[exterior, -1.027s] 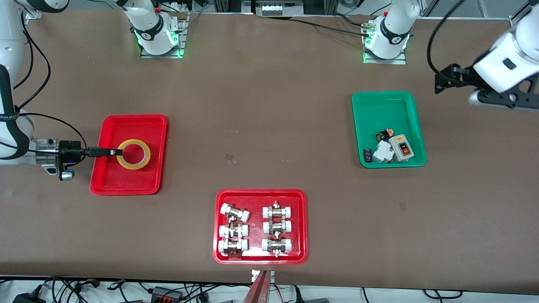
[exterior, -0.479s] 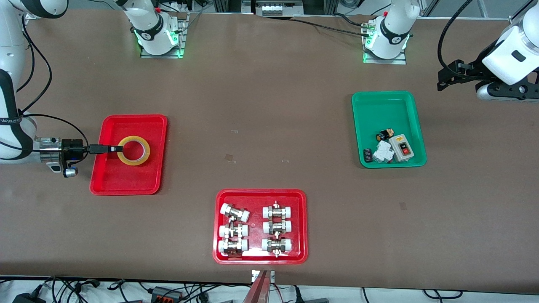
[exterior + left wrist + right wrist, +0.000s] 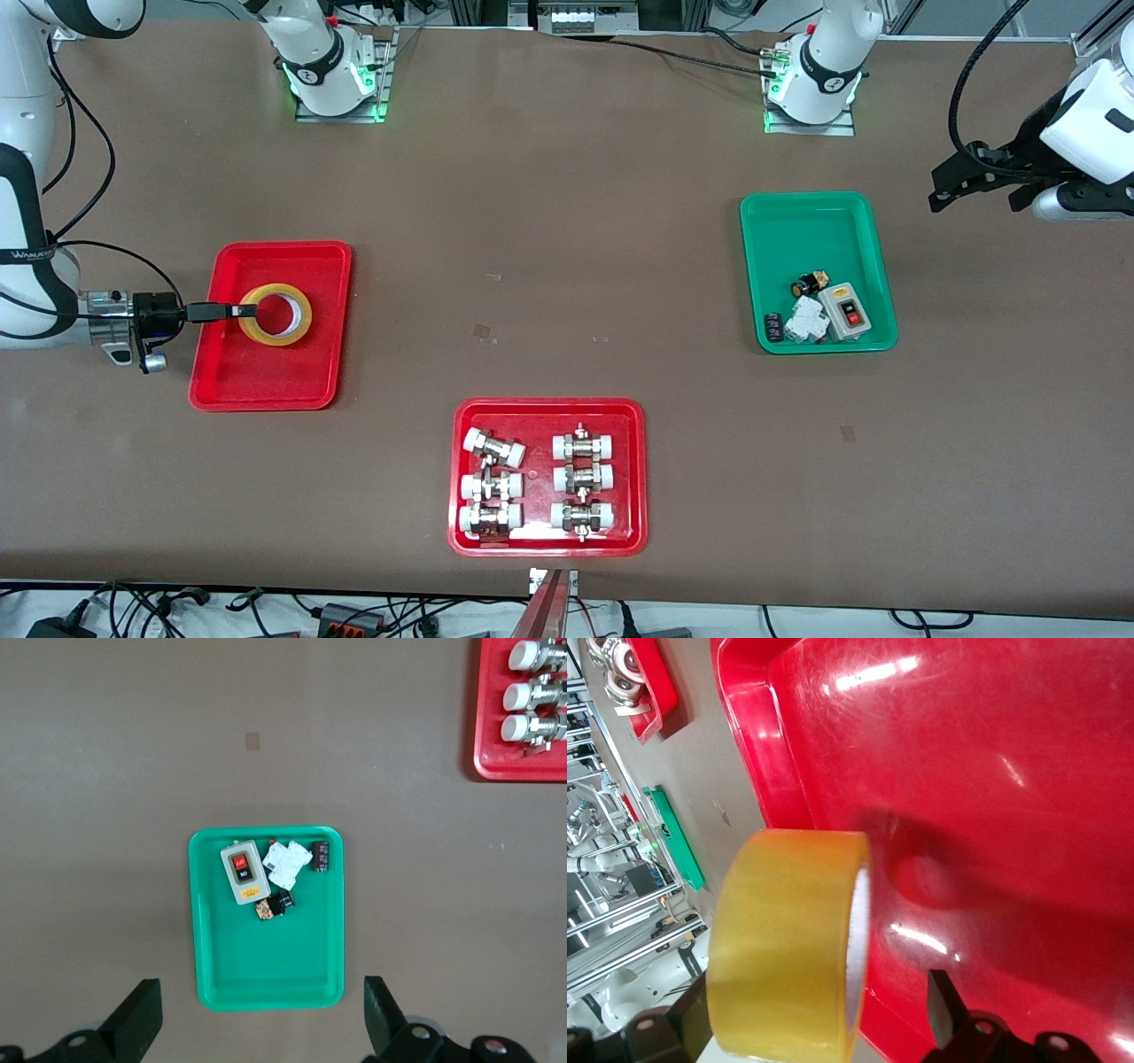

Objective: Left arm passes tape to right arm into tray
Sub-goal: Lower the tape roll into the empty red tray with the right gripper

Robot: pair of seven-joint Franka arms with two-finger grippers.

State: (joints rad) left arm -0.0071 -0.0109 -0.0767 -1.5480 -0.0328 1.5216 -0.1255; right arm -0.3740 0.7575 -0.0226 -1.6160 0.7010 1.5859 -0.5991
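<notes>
Table: brown mat [image 3: 567,221] spread under both my arms, with cables along the edge nearest the front camera.
Tray: the plain red tray [image 3: 270,390] lies toward my right arm's end of the table; its glossy floor [image 3: 992,771] fills my right wrist view.
Tape: the yellow roll [image 3: 275,314] sits over the half of that tray farther from the front camera. In my right wrist view the tape [image 3: 788,948] is seen from the side, its white core showing at the rim. I cannot tell for sure whether its lower edge touches the tray floor.
Right gripper: my right gripper [image 3: 237,311] reaches in level over the tray's edge, with my fingers wide open at the wall of the tape. One finger [image 3: 950,1005] shows dark beside the roll in my wrist view.
Left gripper: my left gripper [image 3: 952,184] waits up in the air over bare mat at my left arm's end of the table, beside the green tray [image 3: 819,213]. My fingers [image 3: 137,1019] stand wide apart with nothing between them.
Green tray: it holds a grey switch box [image 3: 244,872] with a red button, a white part [image 3: 288,864] and small black parts, bunched in the end nearer the front camera.
Fittings tray: a second red tray [image 3: 549,545] of white-capped metal fittings [image 3: 493,483] lies nearest the front camera, between the other two trays.
</notes>
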